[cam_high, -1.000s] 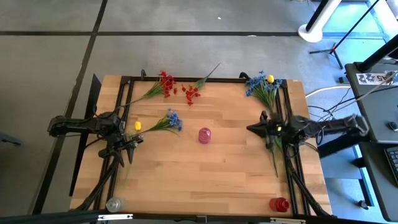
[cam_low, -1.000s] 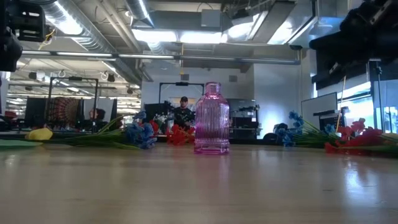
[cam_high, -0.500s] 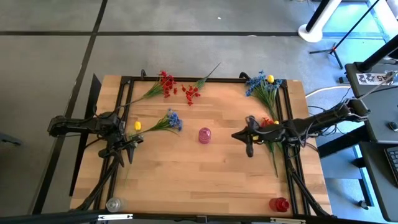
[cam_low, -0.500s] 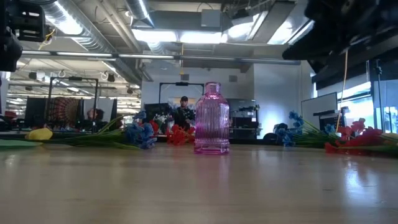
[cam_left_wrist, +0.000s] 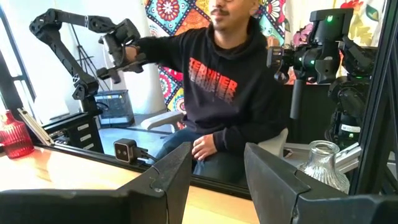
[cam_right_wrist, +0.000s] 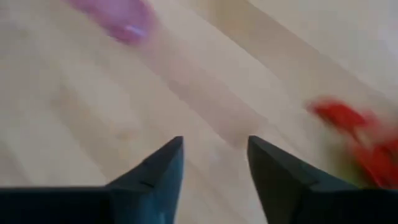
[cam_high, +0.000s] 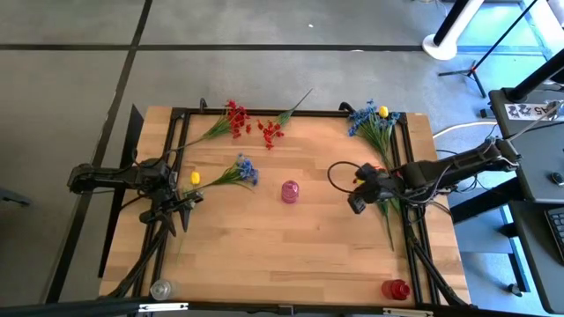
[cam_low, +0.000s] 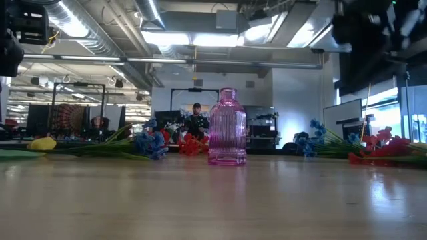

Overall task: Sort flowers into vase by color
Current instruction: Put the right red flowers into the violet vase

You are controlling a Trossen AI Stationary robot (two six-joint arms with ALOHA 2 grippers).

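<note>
**Swung inward and opened: pick likely next**

Near edge: clear vase [cam_high: 161, 289] and red vase [cam_high: 396, 289], no stems showing. Mid-table: right gripper [cam_right_wrist: 214, 168], brought in from the right side, now spread and empty over bare wood, between empty pink vase [cam_low: 227, 127] and red sprig [cam_right_wrist: 364, 140]. Left gripper [cam_left_wrist: 217, 174] parked left, spread, empty. Farther back: remaining flowers [cam_high: 236, 119] lying loose, none sorted yet.

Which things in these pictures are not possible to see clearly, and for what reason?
- Right gripper, right wrist view: fingers stand apart, empty; the pink vase is blurred and cut by the edge, and the red flowers are a blur.
- Right arm, low view: only a dark blur at the upper edge.
- Clear vase, high view: partly hidden by a bar at the bottom edge.
- Blue flowers, low view: stems overlap, count unclear.
</note>
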